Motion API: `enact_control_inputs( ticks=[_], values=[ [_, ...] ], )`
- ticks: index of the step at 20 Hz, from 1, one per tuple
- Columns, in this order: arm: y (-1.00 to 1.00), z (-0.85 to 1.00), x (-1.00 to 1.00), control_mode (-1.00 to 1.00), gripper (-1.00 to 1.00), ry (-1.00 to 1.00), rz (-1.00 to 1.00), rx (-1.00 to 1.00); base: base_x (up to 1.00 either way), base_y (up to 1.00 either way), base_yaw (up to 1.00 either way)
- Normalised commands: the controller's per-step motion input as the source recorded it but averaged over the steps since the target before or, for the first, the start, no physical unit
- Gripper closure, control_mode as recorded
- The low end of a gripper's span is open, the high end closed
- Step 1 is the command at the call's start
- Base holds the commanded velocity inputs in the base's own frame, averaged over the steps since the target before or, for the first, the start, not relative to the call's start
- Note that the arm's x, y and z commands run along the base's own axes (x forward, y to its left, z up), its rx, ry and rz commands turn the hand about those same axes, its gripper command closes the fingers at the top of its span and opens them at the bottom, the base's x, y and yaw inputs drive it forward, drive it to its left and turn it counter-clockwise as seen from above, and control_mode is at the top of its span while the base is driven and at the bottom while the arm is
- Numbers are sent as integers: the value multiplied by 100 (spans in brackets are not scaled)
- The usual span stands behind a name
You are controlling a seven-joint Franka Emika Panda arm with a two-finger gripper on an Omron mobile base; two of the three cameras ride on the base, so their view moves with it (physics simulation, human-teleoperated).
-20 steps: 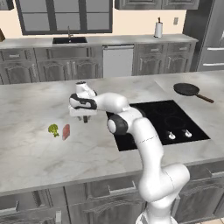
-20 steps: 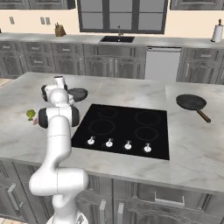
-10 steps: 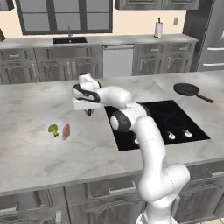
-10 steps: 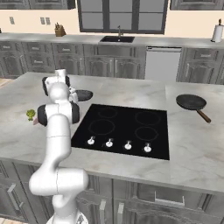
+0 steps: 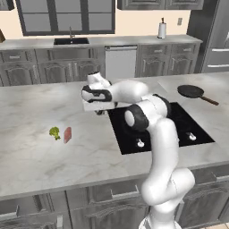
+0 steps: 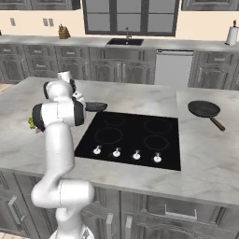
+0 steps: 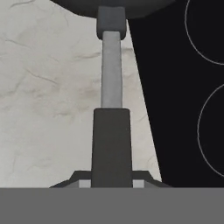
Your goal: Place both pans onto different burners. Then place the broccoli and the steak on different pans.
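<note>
One round dark frying pan (image 6: 96, 106) hung above the marble beside the glossy black cooktop (image 6: 130, 137); we had our gripper (image 7: 112, 181) clamped on its handle, presumably for lifting it to a burner.

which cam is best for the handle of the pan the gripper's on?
Hand view: the grey handle runs straight up from the shut gripper to the pan. Left base view hides it behind the hand; right base view shows just the pan's edge.
</note>
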Motion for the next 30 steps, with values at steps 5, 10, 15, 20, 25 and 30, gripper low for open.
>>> enact_control_inputs(
  ticks=[5,10,15,20,25,30],
  values=[
    [-40,-1,-95,-100,100,-35,-10,0,0,0,0],
    [-49,0,-91,-100,100,-28,-11,0,0,0,0],
    [-37,0,-50,-100,100,-11,-8,0,0,0,0],
    [0,-10,0,-100,100,0,0,0,0,0,0],
    [-27,-11,-15,-100,100,0,-2,0,0,0,0],
    [-16,-10,-16,-100,100,0,-15,0,0,0,0]
  ],
)
